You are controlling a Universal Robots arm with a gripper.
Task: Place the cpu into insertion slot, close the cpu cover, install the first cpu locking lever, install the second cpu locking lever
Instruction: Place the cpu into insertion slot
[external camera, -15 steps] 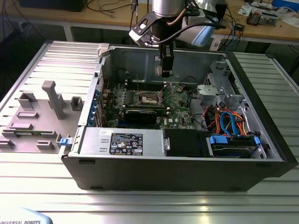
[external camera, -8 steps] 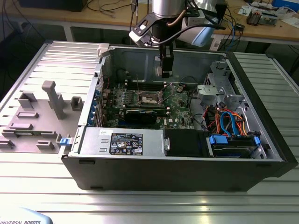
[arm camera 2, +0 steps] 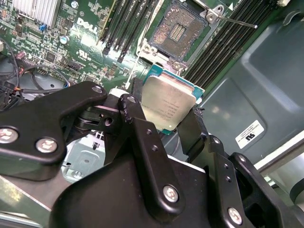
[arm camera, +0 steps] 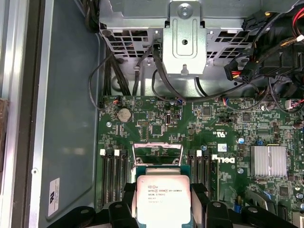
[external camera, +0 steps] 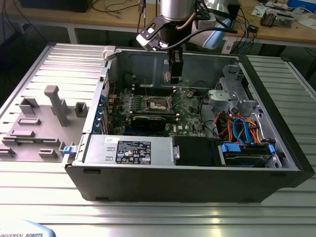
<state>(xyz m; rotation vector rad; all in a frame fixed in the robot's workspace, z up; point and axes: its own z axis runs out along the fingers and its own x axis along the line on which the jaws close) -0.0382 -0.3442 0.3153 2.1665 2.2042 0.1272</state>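
Your gripper [arm camera: 164, 197] is clamped on the cpu [arm camera 2: 167, 105], held above the green motherboard [arm camera: 199, 123], apart from the uncovered insertion slot [arm camera 2: 178, 31]

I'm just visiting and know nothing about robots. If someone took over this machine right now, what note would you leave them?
The gripper is shut on the cpu, gripping two opposite edges and holding it above the green board inside the computer case.
The insertion slot is open and empty, with its contacts exposed. The cpu is near it, not in it.
The cpu cover is raised, not closed.
One locking lever is swung free beside the slot.
Done: cpu in the grip, over the board.
Left: seating the cpu, closing the cover, both levers.
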